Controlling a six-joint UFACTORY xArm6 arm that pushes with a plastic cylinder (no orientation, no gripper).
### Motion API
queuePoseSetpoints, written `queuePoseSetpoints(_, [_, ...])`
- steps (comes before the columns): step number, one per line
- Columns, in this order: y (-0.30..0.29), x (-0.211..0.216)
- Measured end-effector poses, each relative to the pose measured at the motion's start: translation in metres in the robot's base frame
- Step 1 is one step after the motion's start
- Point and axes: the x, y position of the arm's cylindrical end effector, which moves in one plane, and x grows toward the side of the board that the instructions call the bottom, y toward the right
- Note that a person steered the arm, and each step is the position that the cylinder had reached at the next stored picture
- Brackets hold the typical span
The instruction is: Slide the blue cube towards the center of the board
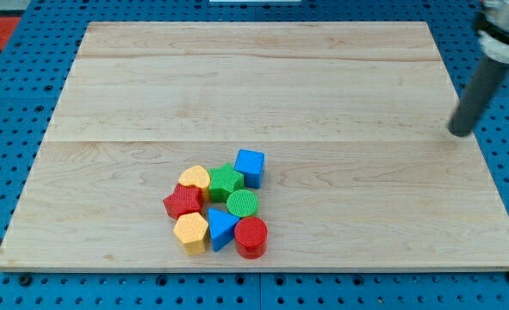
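Observation:
The blue cube (pixel 250 166) sits on the wooden board (pixel 254 77) below its centre, at the upper right of a tight cluster of blocks. My tip (pixel 460 132) is at the end of the dark rod near the board's right edge, far to the right of the cube and a little higher in the view. It touches no block.
The cluster holds a green star-like block (pixel 226 182), a yellow heart-like block (pixel 195 179), a red star-like block (pixel 183 201), a green cylinder (pixel 243 204), a yellow hexagonal block (pixel 190 232), a blue triangular block (pixel 220 229) and a red cylinder (pixel 251 237). Blue pegboard (pixel 13 77) surrounds the board.

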Motion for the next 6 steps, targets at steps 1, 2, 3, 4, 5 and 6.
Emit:
queuePoseSetpoints(1, [-0.053, 0.109])
queuePoseSetpoints(2, [-0.173, 0.152])
queuePoseSetpoints(3, [-0.217, 0.151])
queuePoseSetpoints(4, [-0.256, 0.143])
queuePoseSetpoints(5, [-0.292, 0.096])
queuePoseSetpoints(6, [-0.333, 0.06])
